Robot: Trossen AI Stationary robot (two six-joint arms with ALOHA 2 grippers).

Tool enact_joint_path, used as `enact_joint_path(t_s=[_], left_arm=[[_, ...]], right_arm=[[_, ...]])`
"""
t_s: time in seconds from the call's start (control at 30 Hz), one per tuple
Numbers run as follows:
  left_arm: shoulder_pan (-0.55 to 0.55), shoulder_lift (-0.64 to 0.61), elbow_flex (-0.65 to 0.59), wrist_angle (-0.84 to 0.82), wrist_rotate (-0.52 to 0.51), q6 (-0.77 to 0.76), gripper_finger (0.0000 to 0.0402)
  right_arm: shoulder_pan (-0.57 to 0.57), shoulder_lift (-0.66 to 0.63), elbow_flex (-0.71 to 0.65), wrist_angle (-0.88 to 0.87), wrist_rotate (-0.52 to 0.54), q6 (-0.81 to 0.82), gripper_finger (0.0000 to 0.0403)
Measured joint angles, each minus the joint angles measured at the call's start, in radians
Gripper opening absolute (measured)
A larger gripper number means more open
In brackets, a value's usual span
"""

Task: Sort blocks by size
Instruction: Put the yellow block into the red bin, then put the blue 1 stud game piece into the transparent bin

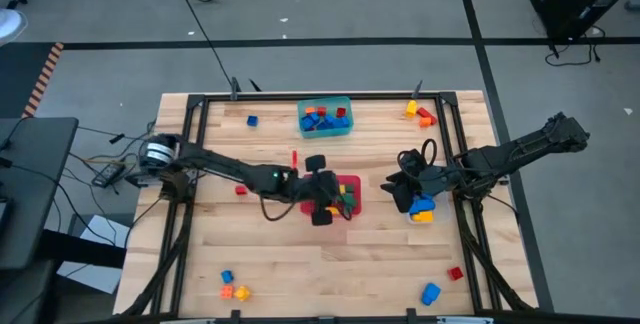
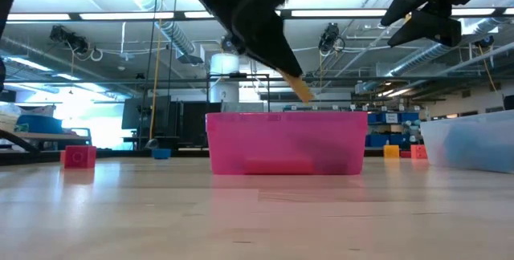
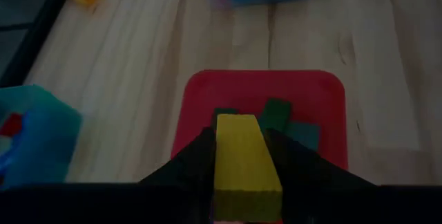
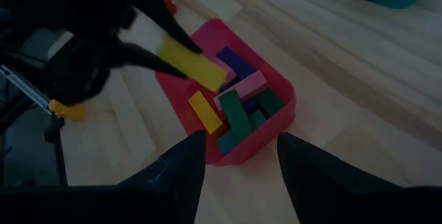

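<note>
Nearest the low camera: pale wood-plank tabletop (image 2: pixel 257 212), seams running across. Standing on it, a pink-red tub (image 2: pixel 287 142) at centre, a small red block (image 2: pixel 79 156) off to one side, a frosted clear tub (image 2: pixel 474 141) at the opposite edge.

Above the pink-red tub: left gripper (image 3: pixel 238 165), jaws clamped on a long yellow block (image 4: pixel 191 61), tilted, hanging over the tub without touching the contents. Inside the tub: long bars in green, yellow, pink and dark blue, lying crossed.

Beside it, over the clear tub: right gripper (image 4: pixel 235 156), jaws apart, nothing between them; blue and yellow blocks below it in the high view.

Farther back on the tabletop: teal tub (image 1: pixel 324 117) with small red and blue blocks, a lone blue block (image 1: pixel 252 121) near it, orange and yellow blocks (image 1: pixel 420 113) at the far corner. More loose blocks at both near corners.

Beyond the tabletop: grey floor with dark tape lines, cables, ceiling strip lights, exposed ducts, blue storage bins on shelving. No writing legible anywhere.
</note>
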Motion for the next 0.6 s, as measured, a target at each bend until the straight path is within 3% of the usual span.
enact_joint_path(t_s=[0.3,0.6], left_arm=[[0.007,0.065,0.000,0.075,0.000,-0.066,0.0132],[0.025,0.072,-0.010,0.073,-0.004,-0.133,0.0181]], right_arm=[[0.000,0.000,0.000,0.000,0.000,-0.011,0.0193],[0.000,0.000,0.000,-0.001,-0.007,-0.046,0.0193]])
